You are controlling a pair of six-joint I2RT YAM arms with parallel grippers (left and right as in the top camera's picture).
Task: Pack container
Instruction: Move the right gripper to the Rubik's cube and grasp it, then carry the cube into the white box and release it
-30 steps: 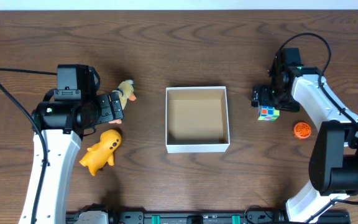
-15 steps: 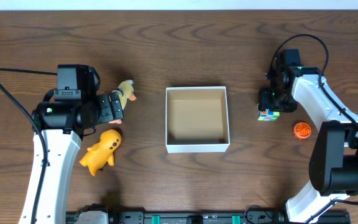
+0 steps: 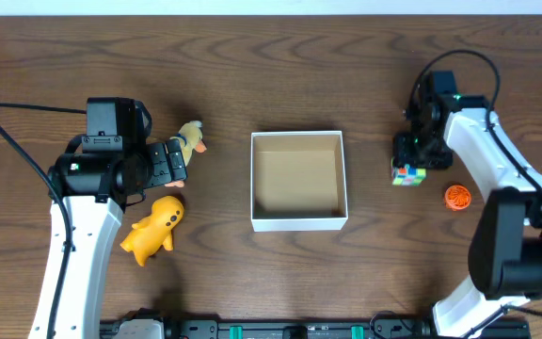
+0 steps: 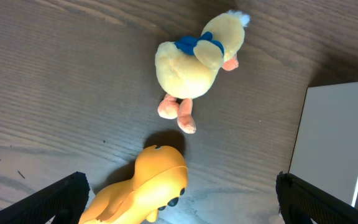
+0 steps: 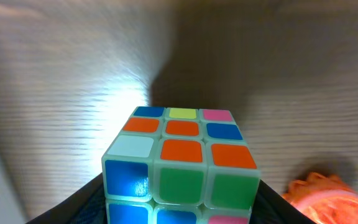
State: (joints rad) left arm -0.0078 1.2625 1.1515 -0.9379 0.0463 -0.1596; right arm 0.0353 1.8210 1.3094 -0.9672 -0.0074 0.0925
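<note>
Left gripper (image 3: 175,162): jaws wide apart. Right gripper (image 3: 409,158) has the cube (image 3: 406,173) clamped. Box (image 3: 298,223) sits between the grippers, well apart from both.

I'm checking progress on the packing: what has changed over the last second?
The right tool shifted slightly away from the container and settled over the puzzle cube, straddling it; it now grips the cube. The cube, left tool, plush duck, yellow toy and orange ball stayed put.
</note>
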